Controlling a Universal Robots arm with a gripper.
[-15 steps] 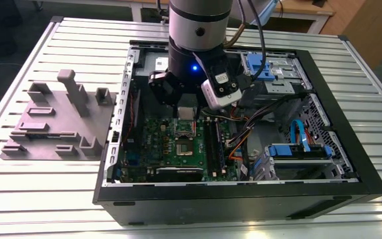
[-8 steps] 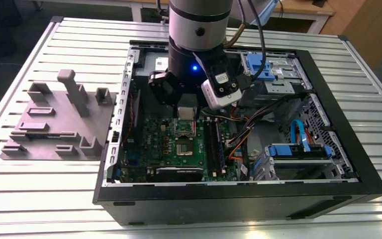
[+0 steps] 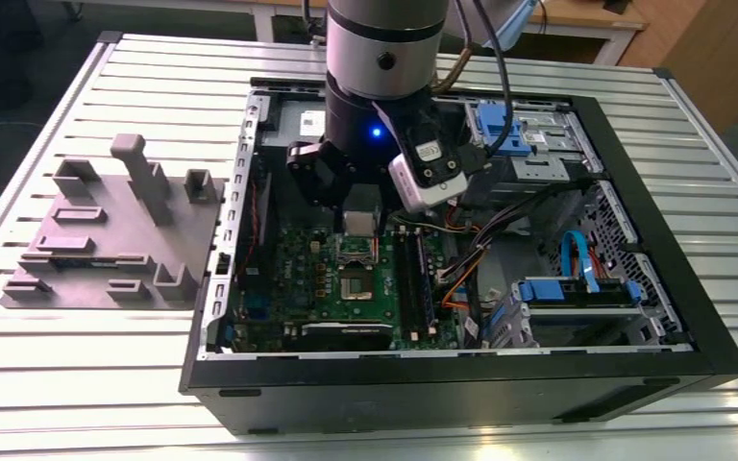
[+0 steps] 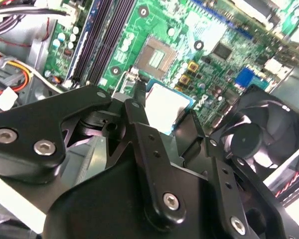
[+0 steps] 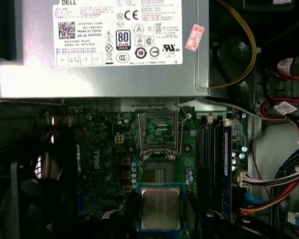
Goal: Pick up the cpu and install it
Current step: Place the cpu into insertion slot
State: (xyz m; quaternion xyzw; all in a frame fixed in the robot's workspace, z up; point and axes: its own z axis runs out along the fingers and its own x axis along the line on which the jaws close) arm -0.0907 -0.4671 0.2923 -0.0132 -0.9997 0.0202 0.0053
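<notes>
My gripper (image 3: 358, 213) hangs inside the open computer case (image 3: 465, 379), above the green motherboard (image 3: 305, 279). It is shut on the cpu (image 5: 160, 208), a small square chip with a silvery top and a blue-green edge. In the second wrist view the cpu (image 4: 165, 105) sits between the two black fingers (image 4: 137, 97). The empty socket (image 5: 157, 174) lies just beyond the chip, with its metal frame (image 5: 159, 130) swung up and open. The socket (image 4: 157, 55) is apart from the chip, which is held above the board.
A grey power supply (image 5: 104, 50) lies beyond the socket. Memory slots (image 5: 212, 164) and bundled cables (image 5: 274, 184) run along one side, a black fan (image 4: 259, 134) on the other. A grey-mauve block with posts (image 3: 112, 240) stands on the slatted table at the exterior view's left.
</notes>
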